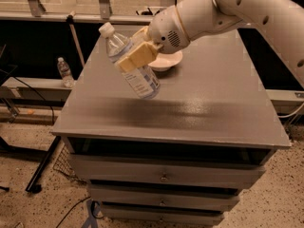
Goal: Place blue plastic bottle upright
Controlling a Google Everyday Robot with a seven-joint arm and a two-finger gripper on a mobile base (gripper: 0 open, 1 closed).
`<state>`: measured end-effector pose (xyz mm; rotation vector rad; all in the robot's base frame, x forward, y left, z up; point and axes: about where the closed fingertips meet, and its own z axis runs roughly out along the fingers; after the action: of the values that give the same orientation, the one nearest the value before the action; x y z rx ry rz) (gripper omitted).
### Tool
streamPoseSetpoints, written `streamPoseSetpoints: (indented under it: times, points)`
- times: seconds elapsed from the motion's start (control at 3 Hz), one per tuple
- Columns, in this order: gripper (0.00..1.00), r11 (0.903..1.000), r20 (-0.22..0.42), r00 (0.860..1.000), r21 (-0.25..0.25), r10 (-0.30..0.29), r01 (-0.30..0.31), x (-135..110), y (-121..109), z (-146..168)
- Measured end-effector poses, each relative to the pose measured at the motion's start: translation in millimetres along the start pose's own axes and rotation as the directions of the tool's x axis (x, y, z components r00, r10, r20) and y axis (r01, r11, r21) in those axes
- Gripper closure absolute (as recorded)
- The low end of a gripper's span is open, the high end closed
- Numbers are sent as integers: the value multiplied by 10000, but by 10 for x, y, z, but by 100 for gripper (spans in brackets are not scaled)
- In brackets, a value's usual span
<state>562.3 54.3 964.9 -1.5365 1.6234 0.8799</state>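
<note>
The blue plastic bottle is clear with a white cap and a pale blue-and-white label. It hangs tilted above the grey cabinet top, cap up and to the left, base down and to the right. My gripper is shut on the bottle's middle; its tan fingers clamp the body. The white arm reaches in from the upper right. The bottle's base is just above the surface, left of centre.
A white bowl sits on the cabinet top just behind the bottle. A small clear water bottle stands on a ledge at the far left. The cabinet has drawers below; its front edge is near.
</note>
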Motion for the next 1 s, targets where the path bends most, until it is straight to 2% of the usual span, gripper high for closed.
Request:
streamPoseSetpoints:
  times: [0.33,0.67,1.0]
  points:
    - [100,10000,4,10000,1,0,0,0,0,0]
    - [100,9997,915,9958,212,80,-100,2,-13,16]
    - [100,9978,2364,9716,629,58,-213,10,-12,8]
